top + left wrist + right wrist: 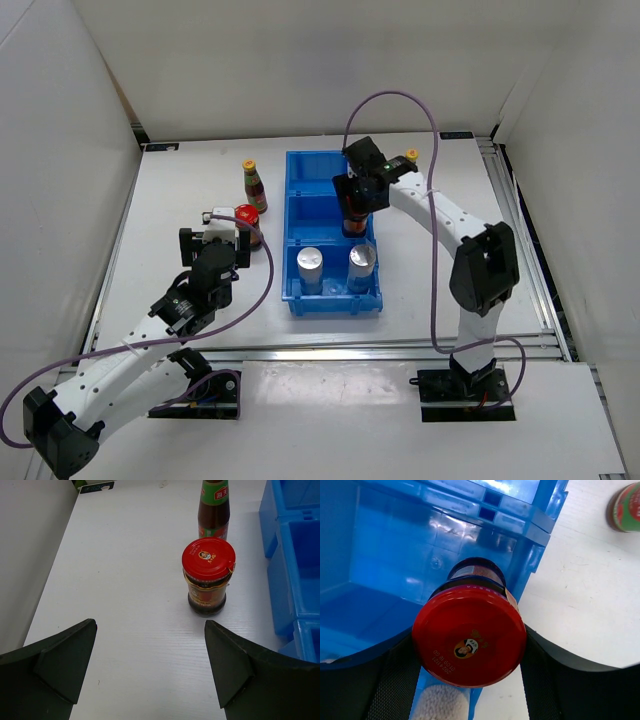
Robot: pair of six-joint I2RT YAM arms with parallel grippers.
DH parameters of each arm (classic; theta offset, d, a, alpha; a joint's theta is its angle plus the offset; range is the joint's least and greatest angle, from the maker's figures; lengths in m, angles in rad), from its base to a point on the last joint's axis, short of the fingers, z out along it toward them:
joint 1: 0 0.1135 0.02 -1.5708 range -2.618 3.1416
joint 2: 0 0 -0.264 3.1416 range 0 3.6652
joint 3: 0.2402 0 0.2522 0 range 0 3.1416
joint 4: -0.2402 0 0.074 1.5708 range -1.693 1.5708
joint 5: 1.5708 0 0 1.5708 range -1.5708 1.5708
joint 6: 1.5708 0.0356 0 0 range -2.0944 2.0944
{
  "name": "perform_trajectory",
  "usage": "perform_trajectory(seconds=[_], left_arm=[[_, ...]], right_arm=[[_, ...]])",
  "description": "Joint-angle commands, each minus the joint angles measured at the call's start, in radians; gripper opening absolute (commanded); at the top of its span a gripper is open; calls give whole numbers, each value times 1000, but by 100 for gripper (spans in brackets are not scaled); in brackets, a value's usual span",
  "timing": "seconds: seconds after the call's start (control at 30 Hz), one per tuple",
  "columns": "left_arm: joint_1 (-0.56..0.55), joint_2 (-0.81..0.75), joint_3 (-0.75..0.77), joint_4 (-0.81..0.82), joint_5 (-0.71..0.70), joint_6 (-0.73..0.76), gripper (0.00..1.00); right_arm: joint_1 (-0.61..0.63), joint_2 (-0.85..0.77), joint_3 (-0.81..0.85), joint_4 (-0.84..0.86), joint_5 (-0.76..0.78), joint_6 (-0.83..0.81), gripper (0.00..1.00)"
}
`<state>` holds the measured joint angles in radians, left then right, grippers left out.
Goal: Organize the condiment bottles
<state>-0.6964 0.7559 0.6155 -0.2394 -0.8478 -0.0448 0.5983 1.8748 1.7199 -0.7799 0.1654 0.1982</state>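
Jar [469,641] within right end effector [472,672]

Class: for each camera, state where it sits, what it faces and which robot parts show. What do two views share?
Top external: above and behind, facing down on the table; both arms show.
Left wrist: facing forward at the standing jar; open left gripper shows.
Right wrist: facing down on the held jar; right gripper clamps it.
Shared: top and left wrist both show the standing jar.
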Motion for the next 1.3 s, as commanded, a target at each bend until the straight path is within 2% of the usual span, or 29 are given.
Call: perform_trajectory(seconds=[0.0,0.23,0.27,0.33,0.37,0.4,0.47,0.5,0.53,0.6,0.73,0.87,0.9,0.97,1.0,1.03,1.1,1.17,1.23,1.27], left_arm=[[3,-4,-2,22,16,-9,100],[3,-4,-2,22,16,-9,100],[3,-4,-2,22,16,-9,100],[3,-4,-2,22,16,-9,100],[3,-4,-2,22,26,-9,100],[3,-4,-2,22,26,-9,100],[3,-4,-11,22,35,-9,100],[3,-4,-11,22,35,-9,100],[3,-4,-11,22,35,-9,100],[3,-4,-11,31,35,-9,100],[3,19,-11,31,44,-9,100],[3,42,-11,31,35,-9,100],[3,42,-11,31,50,-9,100],[3,51,0,17,96,-9,100],[24,69,30,3,130,-21,100],[40,80,52,-9,223,-38,100],[96,115,95,-37,301,-75,100],[126,134,145,-37,348,-115,100],[162,148,176,-12,364,-136,100],[175,163,176,-2,381,-136,100]], right_arm=[[0,20,32,119,5,-25,1],[0,95,21,151,5,-45,10],[0,95,12,151,5,-45,21],[0,95,1,160,-10,-45,28],[0,95,-8,160,-10,-45,34],[0,95,-8,160,-10,-45,64],[0,95,-8,160,22,-45,78],[11,74,-19,160,45,-36,96],[11,64,-28,169,74,-36,100],[11,35,-28,182,146,-25,100],[11,-15,35,191,146,-35,100],[11,-164,69,177,229,29,100],[11,-199,23,191,297,65,100],[-34,-300,-31,206,338,127,100],[-51,-334,-86,197,338,215,100],[-66,-371,-124,197,338,257,100],[-77,-483,-210,197,396,357,100],[-88,-595,-343,222,439,476,48],[-88,-701,-411,222,505,530,10],[-88,-732,-468,249,516,520,8]])
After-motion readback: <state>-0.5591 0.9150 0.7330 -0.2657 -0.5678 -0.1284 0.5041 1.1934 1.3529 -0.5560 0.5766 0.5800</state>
